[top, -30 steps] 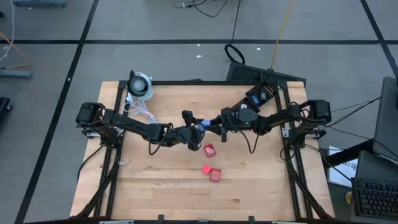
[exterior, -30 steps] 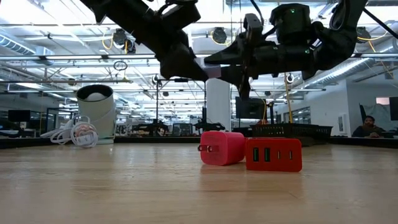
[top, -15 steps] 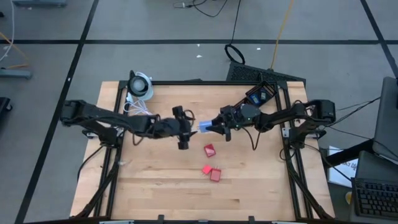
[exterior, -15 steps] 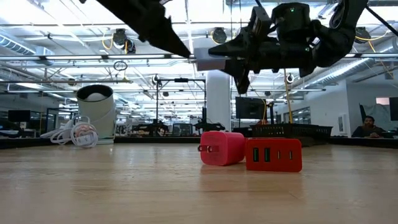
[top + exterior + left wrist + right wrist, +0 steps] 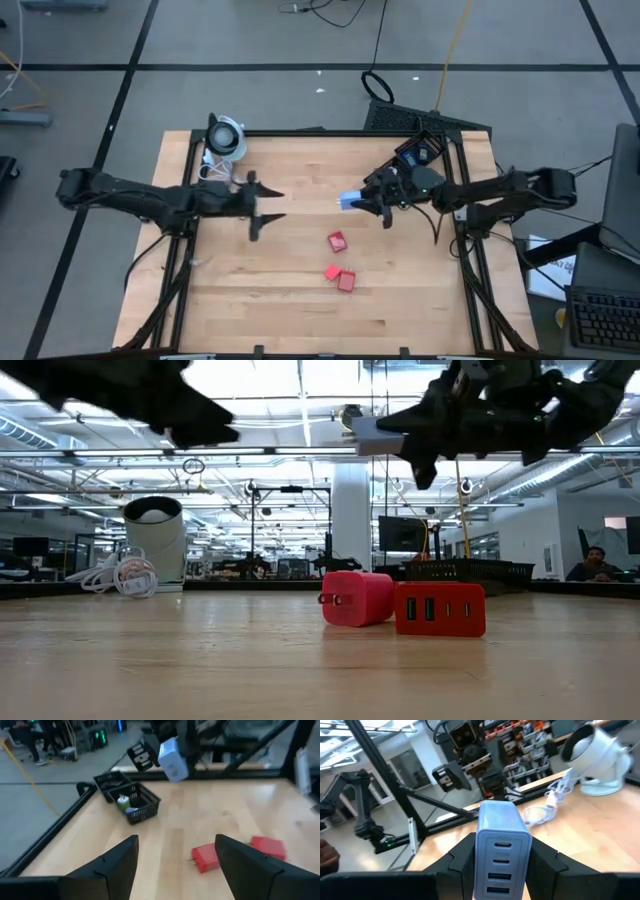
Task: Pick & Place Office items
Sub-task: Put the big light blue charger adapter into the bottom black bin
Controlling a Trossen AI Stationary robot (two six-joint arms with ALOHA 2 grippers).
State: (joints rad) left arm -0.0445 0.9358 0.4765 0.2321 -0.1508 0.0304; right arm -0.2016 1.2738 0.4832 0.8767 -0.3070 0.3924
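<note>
A pale lilac block (image 5: 349, 201) with a row of ports sits in my right gripper (image 5: 360, 201), high over the table's middle, toward the far side; it also shows in the low view (image 5: 375, 436). My left gripper (image 5: 262, 203) hovers open to the left of it, level with it and apart, and touches nothing. Its wrist view shows the lilac block (image 5: 173, 760) ahead. Three red blocks lie on the table: one (image 5: 337, 241) alone and two (image 5: 331, 271) (image 5: 347, 282) side by side nearer. My right gripper pinches the lilac block between its two fingers (image 5: 462, 857), one on each long side (image 5: 485, 840). The fingers come level from the table's right. The block is lifted clear of the table and sticks out past the fingertips toward the left arm.
A round white-and-black device (image 5: 226, 136) stands at the far left corner with a white coiled cable (image 5: 215, 172) beside it. A black basket (image 5: 418, 152) holding small items sits at the far right corner. Bare wood lies near the table's front edge.
My left gripper has drawn back from the lilac block toward the table's left edge and now stands apart from it. My right gripper, still shut on the block, has carried it a little toward the right and upward.
</note>
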